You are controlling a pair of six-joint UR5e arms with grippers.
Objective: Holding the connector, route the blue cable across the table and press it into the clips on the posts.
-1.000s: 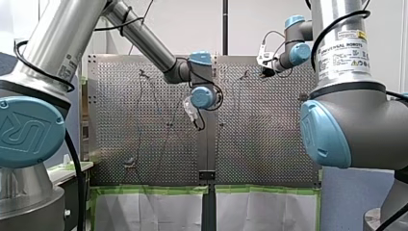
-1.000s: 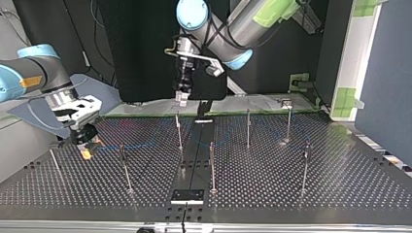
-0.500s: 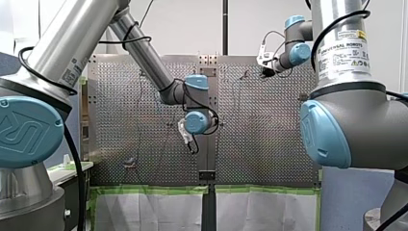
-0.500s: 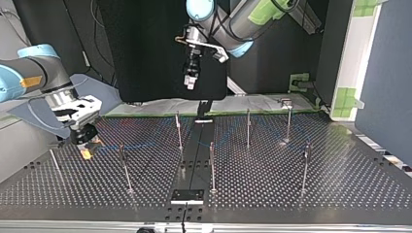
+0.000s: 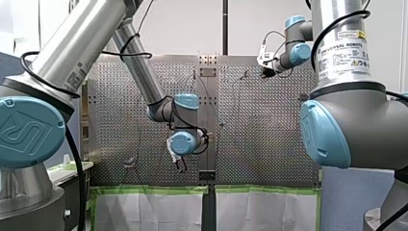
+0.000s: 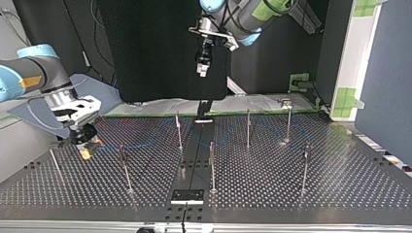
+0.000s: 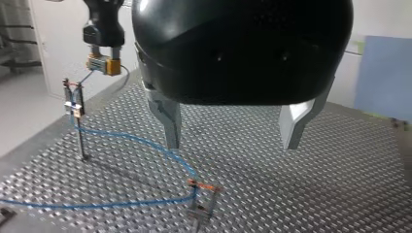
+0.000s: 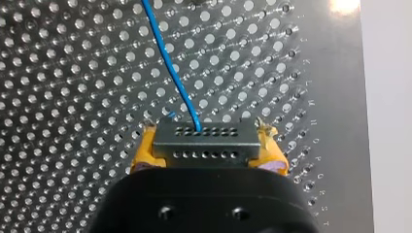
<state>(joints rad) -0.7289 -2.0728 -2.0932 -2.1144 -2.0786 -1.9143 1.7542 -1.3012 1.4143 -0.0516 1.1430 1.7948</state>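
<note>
Quick rundown. The connector (image 8: pixel 205 143) is clamped between the yellow pads (image 8: pixel 142 155) of the right tool (image 8: pixel 206 154), low over the tabletop (image 6: pixel 291 184) at the top view's left. It's gripped by its short ends, so the face with the pin holes is left free and the blue cable (image 8: pixel 171 77) can run straight out ahead without being kinked.

In the left wrist view the cable can be followed from the connector into a clip (image 7: pixel 73 99) on the nearest post (image 7: pixel 81 141). From there it sags across to a second clip (image 7: pixel 203 187) and heads off past the edge. Two clips look done. The connector is probably being held there so that end is kept from slipping back out.

The left tool (image 7: pixel 231 143) is hung high above the middle of the tabletop with its metal fingers (image 7: pixel 167 121) spread wide and nothing in them. Best guess is it's still moving, clear of the posts, ready to be brought down for pressing the cable in.

Writing:
- "UNIVERSAL ROBOTS" can be read on a white label (image 5: pixel 343 50) on the right arm (image 5: pixel 346 110). The smaller print can't be made out.
- A "UR" logo is moulded into the blue joint cap (image 5: pixel 24 132) at the front view's left.
- A column of letters (image 8: pixel 313 131) is marked along the tabletop's edge in the right wrist view, roughly K to S, though not all of it can be read.
</note>
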